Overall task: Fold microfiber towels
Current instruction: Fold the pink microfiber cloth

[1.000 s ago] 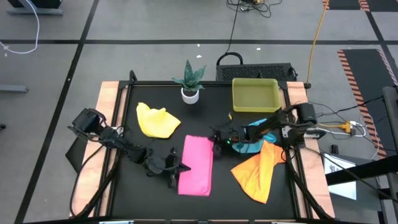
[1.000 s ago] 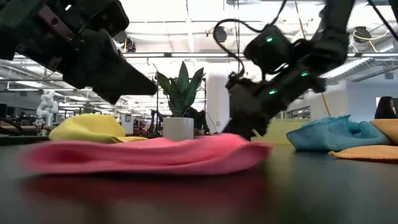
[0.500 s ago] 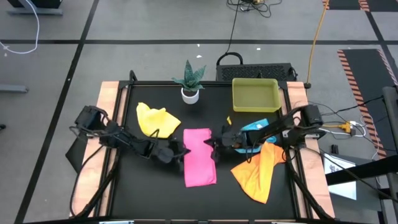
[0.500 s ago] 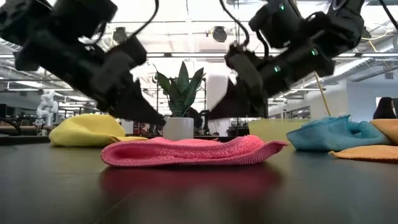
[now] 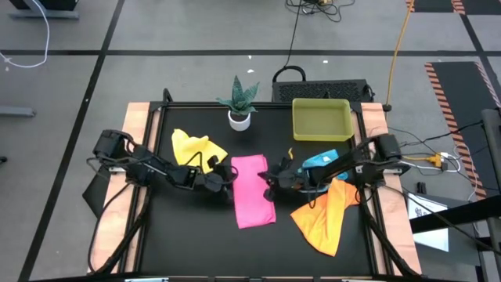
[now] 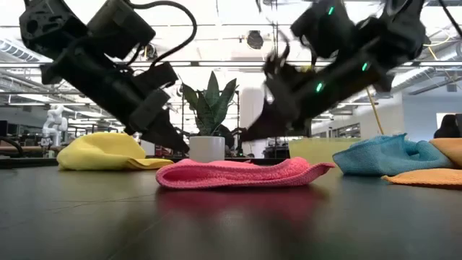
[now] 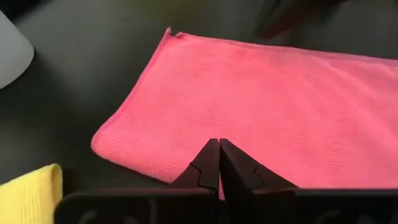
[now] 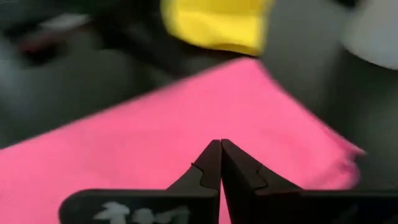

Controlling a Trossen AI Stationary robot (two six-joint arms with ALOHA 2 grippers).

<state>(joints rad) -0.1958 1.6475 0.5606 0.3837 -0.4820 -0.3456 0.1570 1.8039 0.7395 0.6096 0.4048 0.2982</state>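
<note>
Towels: four; plastic tray: one

No text, label, brand, number or sign can be read anywhere here.

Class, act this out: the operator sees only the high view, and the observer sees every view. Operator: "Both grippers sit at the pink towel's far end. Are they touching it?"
Observer: No. In the low view the left gripper and right gripper hang above the pink towel, apparently clear of it.
Operator: Are they holding anything?
Observer: No. The left wrist view shows its fingers pressed together with nothing between them. The right gripper's fingers look the same in its own view.
Operator: Is the towel folded?
Observer: It looks so. In the low view it lies flat on the table, with stacked layers at the end nearer the right arm.
</note>
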